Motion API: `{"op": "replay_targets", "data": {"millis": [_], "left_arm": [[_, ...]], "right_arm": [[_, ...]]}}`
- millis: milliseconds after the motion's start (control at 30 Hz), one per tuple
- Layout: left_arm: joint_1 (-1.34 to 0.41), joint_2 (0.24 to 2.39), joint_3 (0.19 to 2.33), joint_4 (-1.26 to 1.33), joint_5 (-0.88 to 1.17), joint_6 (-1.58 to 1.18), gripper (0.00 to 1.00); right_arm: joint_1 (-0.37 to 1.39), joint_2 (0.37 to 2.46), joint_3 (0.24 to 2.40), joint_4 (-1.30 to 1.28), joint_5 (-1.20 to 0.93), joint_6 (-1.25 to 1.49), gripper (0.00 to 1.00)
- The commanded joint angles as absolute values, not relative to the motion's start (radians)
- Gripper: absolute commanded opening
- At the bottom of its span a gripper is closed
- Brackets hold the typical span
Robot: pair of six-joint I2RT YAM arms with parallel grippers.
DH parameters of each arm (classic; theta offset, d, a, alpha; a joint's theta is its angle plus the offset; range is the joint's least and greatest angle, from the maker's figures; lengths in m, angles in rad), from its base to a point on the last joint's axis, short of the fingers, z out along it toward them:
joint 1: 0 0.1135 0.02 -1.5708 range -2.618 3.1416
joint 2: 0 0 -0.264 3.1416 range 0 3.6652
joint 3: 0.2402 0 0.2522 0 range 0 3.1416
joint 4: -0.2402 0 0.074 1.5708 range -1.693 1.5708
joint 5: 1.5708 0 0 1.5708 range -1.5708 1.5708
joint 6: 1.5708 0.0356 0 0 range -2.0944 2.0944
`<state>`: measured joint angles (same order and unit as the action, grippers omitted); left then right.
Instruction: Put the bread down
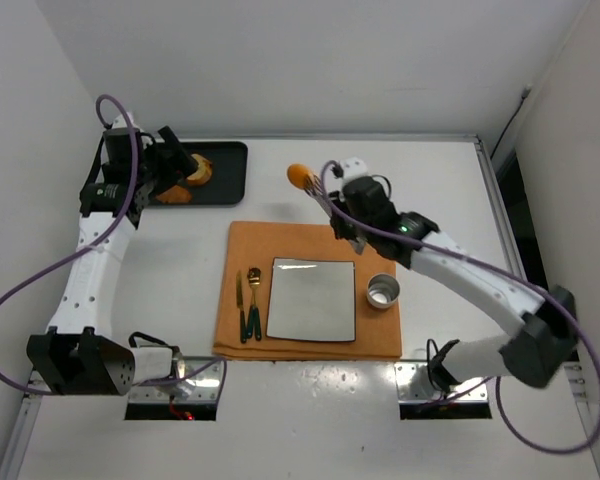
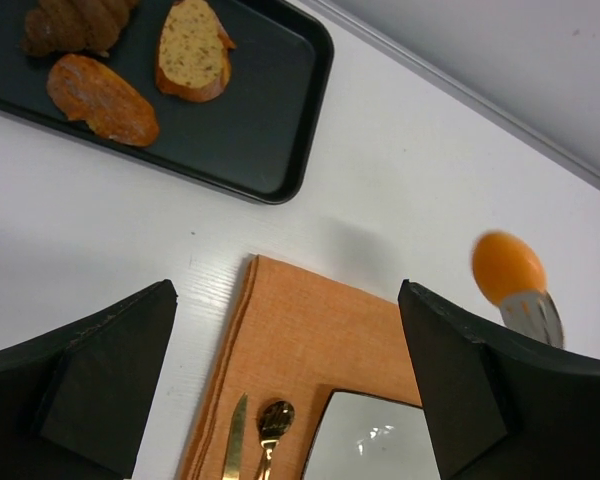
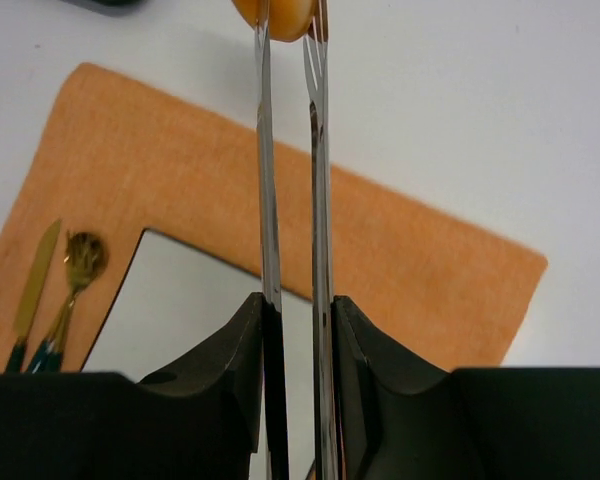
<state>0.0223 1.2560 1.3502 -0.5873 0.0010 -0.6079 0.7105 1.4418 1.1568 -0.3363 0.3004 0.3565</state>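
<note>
Steel tongs (image 3: 269, 200) run up the right wrist view. The right gripper (image 3: 298, 312) is clamped narrow on them, and their tips pinch the bread (image 3: 275, 14) over the white table (image 1: 430, 170), just beyond the orange mat (image 1: 300, 240). Only the left wrist view shows the black tray (image 2: 270, 120) clearly, with three food pieces (image 2: 105, 100) that the arm mostly hides from above. The left gripper (image 2: 290, 365) stands wide, holding nothing. Only the overhead view shows the one metal cup (image 1: 383, 292). Counted on the mat: one square plate (image 1: 312, 298), one knife (image 1: 240, 292), one spoon (image 1: 253, 285).
</note>
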Motion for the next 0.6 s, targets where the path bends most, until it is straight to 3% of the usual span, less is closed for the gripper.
{"op": "replay_targets", "data": {"millis": [0, 233, 567], "left_arm": [[0.034, 1.229, 1.333, -0.54, 0.06, -0.635, 1.0], [0.034, 1.229, 1.301, -0.531, 0.083, -0.635, 1.0], [0.034, 1.238, 1.282, -0.522, 0.092, -0.644, 1.0]], "right_arm": [[0.73, 1.185, 1.039, -0.463, 0.331, 0.492, 0.03], [0.75, 0.939, 0.832, -0.626, 0.171, 0.649, 0.01], [0.834, 0.968, 0.758, -0.635, 0.092, 0.672, 0.0]]}}
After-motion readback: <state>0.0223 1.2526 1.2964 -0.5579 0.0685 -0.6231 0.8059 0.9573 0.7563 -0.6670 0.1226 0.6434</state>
